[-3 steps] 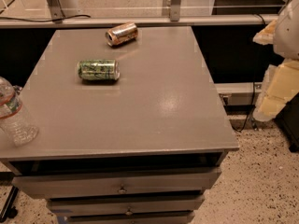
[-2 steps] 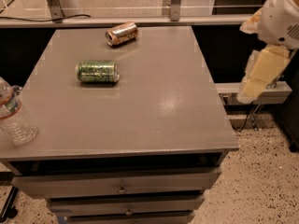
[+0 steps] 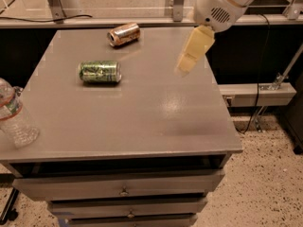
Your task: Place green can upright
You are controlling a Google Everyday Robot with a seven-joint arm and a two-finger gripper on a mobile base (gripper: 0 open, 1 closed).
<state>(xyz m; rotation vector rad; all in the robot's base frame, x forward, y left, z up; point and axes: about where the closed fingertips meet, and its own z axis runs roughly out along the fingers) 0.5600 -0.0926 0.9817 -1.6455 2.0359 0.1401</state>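
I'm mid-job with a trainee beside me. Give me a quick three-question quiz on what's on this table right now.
1. True or false: the green can stands upright on the table.
2. Where is the gripper?
A) around the green can
B) in the air over the table's far right part, apart from the green can and the copper can
C) touching the copper can
3. Fill in: the thing at the table's near left edge is a clear plastic ____.
Key: 1 false, it lies on its side. 2 B. 3 bottle.
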